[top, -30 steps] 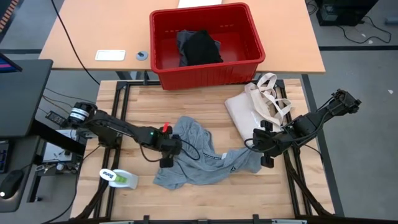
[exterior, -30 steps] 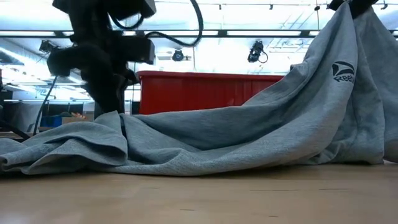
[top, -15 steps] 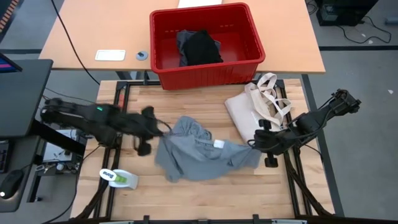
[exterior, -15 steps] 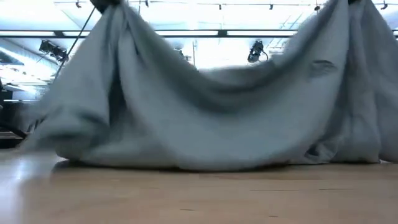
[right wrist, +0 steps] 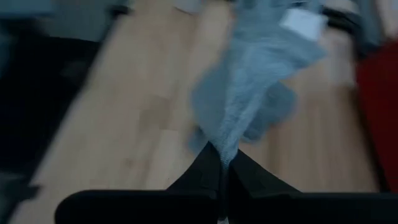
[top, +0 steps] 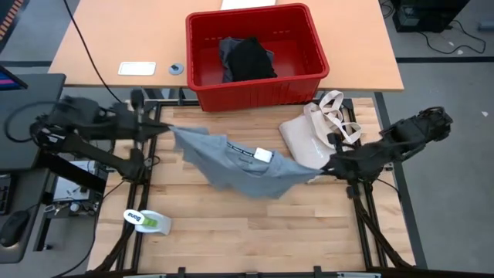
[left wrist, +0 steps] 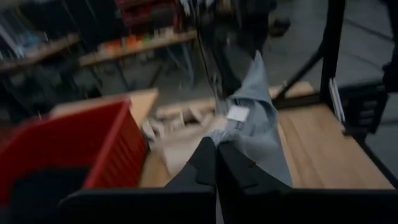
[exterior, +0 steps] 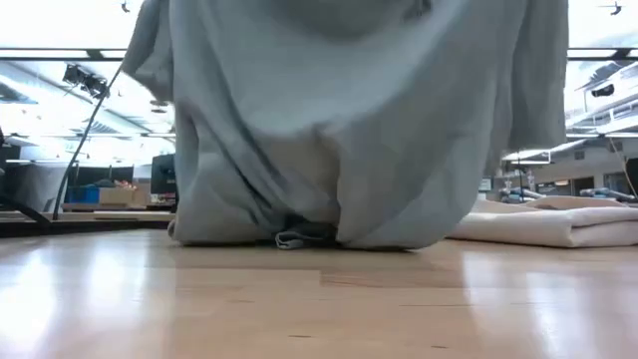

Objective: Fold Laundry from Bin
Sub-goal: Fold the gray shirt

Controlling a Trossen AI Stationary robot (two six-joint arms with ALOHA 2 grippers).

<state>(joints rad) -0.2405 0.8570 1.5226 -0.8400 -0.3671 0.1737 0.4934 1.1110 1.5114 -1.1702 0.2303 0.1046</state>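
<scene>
Shirt (top: pixel 247 166) now hangs stretched in the air between both grippers; a second ago it lay heaped on the table (top: pixel 231 232). Left gripper (top: pixel 164 127), clamped on its left edge, has pulled back left. Right gripper (top: pixel 324 167) pinches the right edge. Bin (top: pixel 309 77) behind holds dark laundry (top: pixel 247 58). Tote (top: pixel 312 135) lies at right; lab room beyond.

T-shirt (top: pixel 239 164) strung between left gripper (top: pixel 164 128) and right gripper (top: pixel 324 167); bin (top: pixel 309 81) beyond both, tote bag (top: pixel 312 133) beside right gripper.
</scene>
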